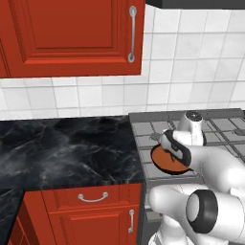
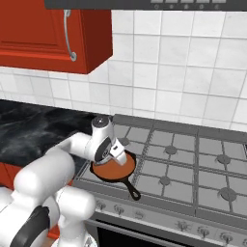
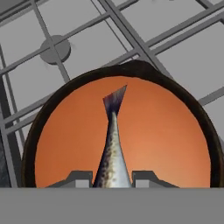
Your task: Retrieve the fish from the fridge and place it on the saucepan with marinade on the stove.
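Observation:
In the hand view my gripper (image 3: 112,177) is shut on the fish (image 3: 113,144), a slim silver-blue fish whose tail fin points away from me. The fish hangs just over the saucepan (image 3: 131,70), above the orange-brown marinade (image 3: 170,131); I cannot tell whether it touches the marinade. From the base, the saucepan (image 2: 113,170) sits on the front left burner of the stove (image 2: 193,169), its handle toward the front edge, with my hand low above it (image 1: 174,146). The pan's left part (image 1: 160,160) shows under the hand. The fridge is out of view.
A black marble counter (image 1: 62,148) adjoins the stove on the left, with red drawers (image 1: 91,196) below and a red wall cabinet (image 1: 72,33) above. Stove knobs (image 2: 144,214) line the front. A white tiled wall (image 2: 183,87) stands behind.

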Tool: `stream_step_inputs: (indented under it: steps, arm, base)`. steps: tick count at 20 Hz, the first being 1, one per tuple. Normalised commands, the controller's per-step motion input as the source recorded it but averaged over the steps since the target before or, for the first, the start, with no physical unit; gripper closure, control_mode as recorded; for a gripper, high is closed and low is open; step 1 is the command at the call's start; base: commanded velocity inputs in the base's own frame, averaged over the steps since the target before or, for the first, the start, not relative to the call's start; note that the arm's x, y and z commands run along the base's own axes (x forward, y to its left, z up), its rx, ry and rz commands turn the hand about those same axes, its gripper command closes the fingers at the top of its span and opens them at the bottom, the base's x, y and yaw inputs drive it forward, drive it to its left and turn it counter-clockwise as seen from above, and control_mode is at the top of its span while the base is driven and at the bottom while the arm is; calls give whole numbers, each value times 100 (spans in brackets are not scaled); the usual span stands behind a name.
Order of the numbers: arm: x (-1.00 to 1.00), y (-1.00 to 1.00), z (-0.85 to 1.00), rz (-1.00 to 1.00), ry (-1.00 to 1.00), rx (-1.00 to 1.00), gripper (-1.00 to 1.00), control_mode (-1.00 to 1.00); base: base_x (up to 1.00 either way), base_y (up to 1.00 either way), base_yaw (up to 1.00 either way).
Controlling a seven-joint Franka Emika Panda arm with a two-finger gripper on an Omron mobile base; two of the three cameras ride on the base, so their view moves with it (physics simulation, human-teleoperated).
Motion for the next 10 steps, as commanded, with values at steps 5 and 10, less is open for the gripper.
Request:
stream_step_inputs:
  steps: [5,10]
  arm:
    - [9,0,-23,0,0,0,100,-100]
    - [9,0,-20,0,0,0,100,-100]
  base:
    - [0,0,0]
    - [0,0,0]
